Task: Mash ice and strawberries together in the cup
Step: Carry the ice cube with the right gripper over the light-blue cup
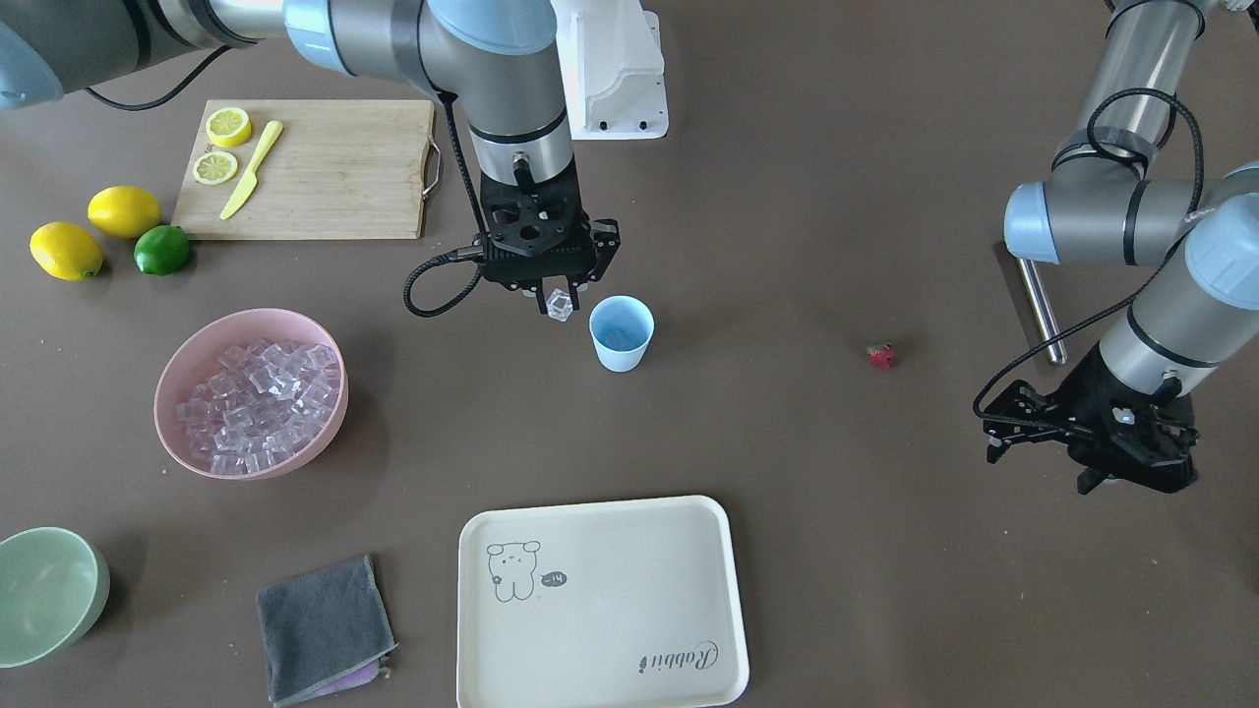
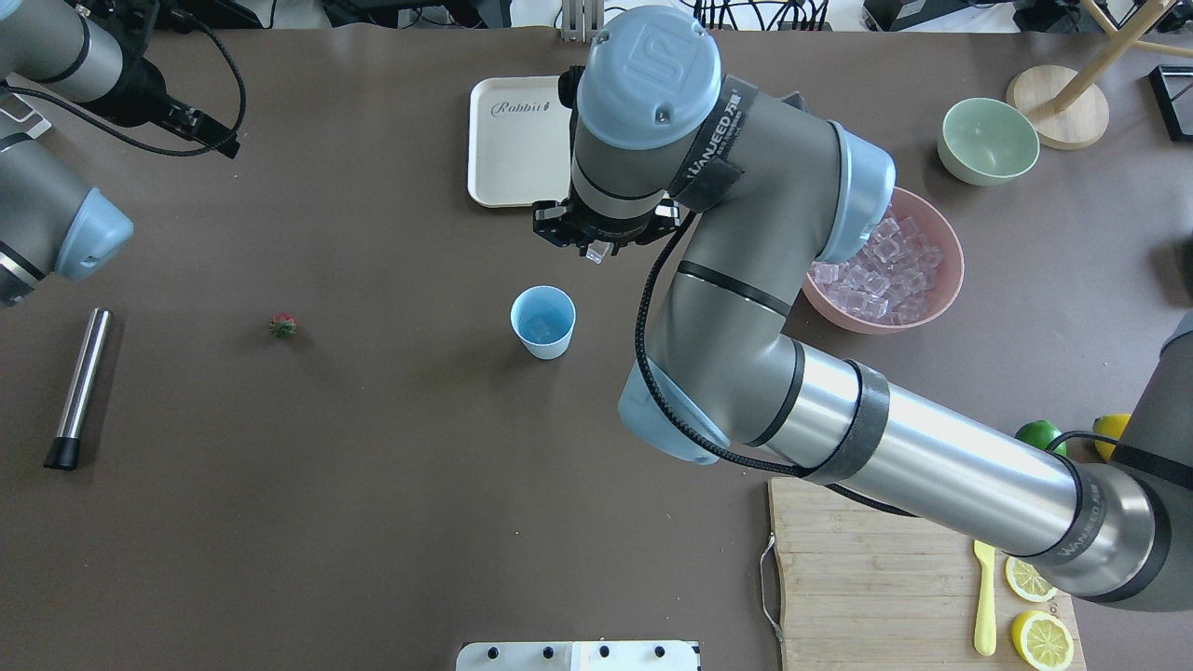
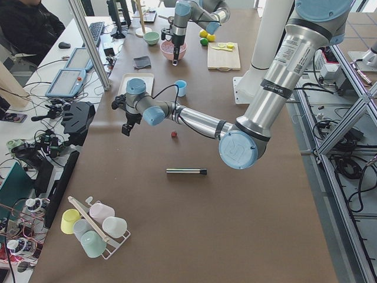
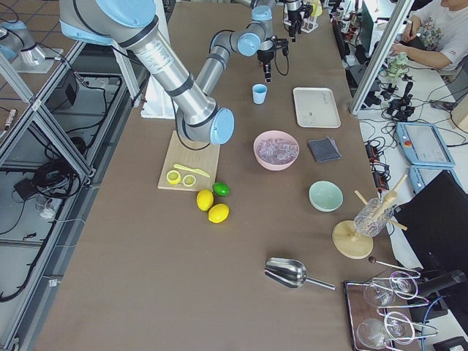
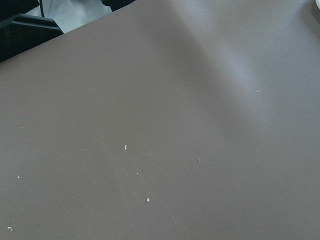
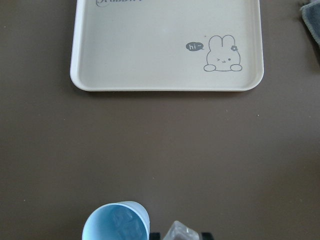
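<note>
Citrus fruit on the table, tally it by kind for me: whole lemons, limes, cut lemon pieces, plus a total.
Whole lemons: 2
Lime: 1
Cut lemon pieces: 2
Total: 5

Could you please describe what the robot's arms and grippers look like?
The right arm and left arm are silver-grey tubes with pale blue joint caps; black straps on the right read WANJEED. A loose black cable runs to each wrist. The right gripper and left gripper are black and angular.
</note>
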Robot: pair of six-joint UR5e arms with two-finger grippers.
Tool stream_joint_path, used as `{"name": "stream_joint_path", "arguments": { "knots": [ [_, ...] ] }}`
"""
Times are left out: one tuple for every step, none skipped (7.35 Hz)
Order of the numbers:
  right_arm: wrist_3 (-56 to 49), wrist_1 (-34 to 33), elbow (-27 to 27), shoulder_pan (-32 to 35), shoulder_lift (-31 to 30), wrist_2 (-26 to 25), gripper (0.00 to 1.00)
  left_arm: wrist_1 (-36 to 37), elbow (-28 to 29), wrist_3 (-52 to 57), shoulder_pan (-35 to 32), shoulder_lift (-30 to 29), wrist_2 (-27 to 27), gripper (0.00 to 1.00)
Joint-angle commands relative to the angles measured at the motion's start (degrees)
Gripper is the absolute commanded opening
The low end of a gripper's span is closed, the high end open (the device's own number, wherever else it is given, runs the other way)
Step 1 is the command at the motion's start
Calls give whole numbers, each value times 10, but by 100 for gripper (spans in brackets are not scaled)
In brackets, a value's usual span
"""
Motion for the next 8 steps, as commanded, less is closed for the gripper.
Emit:
{"name": "stream_joint_path", "arguments": {
  "knots": [
    [20,18,-37,-43,5,-45,1,-14,-1,-40,35,-4,29,98],
    [22,55,-54,-45,10,-60,1,-13,-9,-43,35,-3,33,98],
    [23,64,-62,-45,10,-61,1,-12,-9,-44,35,-3,33,98],
    [38,69,-70,-46,11,-62,1,-12,-9,-44,34,-3,32,98],
    [43,95,-87,-49,11,-64,2,-12,-10,-44,33,-3,31,98],
    [44,113,-99,-57,11,-67,2,-12,-12,-44,32,-3,30,98],
    [56,115,-99,-65,11,-74,2,-12,-12,-44,31,-3,30,98],
    [58,115,-99,-73,11,-82,2,-12,-13,-44,30,0,29,98]
  ]
}}
